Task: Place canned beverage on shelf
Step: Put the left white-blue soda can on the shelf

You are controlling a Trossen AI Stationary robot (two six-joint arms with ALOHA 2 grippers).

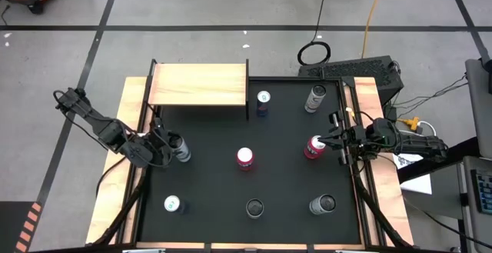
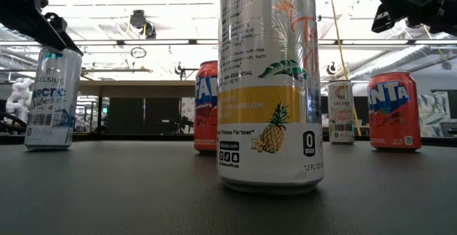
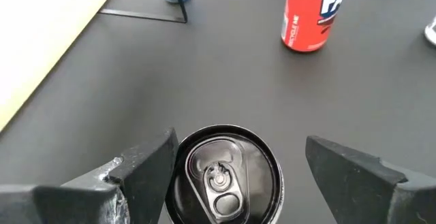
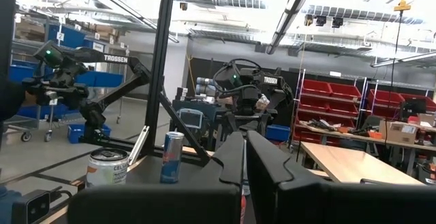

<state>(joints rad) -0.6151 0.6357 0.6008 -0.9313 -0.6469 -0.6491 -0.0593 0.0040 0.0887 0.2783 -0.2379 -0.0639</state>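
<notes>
Cans (seven), one shelf

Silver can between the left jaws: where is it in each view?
High: silver can at the mat's left edge, between the left gripper's open jaws.
Low: far left.
Left wrist: bottom centre.
Right wrist: probably low left.
Shared landmark: middle red can.

- The shelf top is bare board; nothing stands on it.
- A blue can stands just beside the shelf's right end, near its black post.
- The left gripper straddles a silver can with room either side of it.
- Open mat lies between that can and the shelf.
- A red can stands mid-mat, well apart.
</notes>
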